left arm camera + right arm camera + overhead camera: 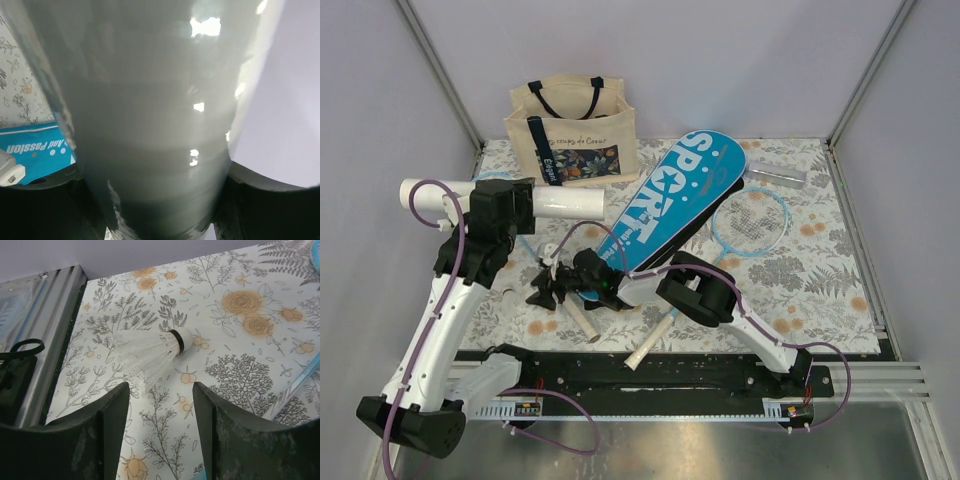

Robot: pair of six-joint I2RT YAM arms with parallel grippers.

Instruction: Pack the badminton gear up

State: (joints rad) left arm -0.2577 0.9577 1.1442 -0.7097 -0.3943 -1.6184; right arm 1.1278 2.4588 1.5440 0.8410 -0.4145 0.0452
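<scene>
My left gripper (505, 207) is shut on the white tube (570, 204) and holds it level above the table's left side. The tube fills the left wrist view (150, 100), with the gripper (155, 205) clamped round it. My right gripper (542, 290) is open and low over the table; a white shuttlecock (150, 352) lies just beyond its tips (160, 387). The blue SPORT case (675, 195) lies diagonally in the middle. One light-blue racket (752, 222) lies beside it on the right. Two white handles (583, 323) (650, 345) point toward the near edge.
The beige tote (575, 130) stands at the back left. A clear flat piece (775, 176) lies at the back right. The floral cloth (820, 280) covers the table. A metal rail (55, 340) runs along the table's near edge.
</scene>
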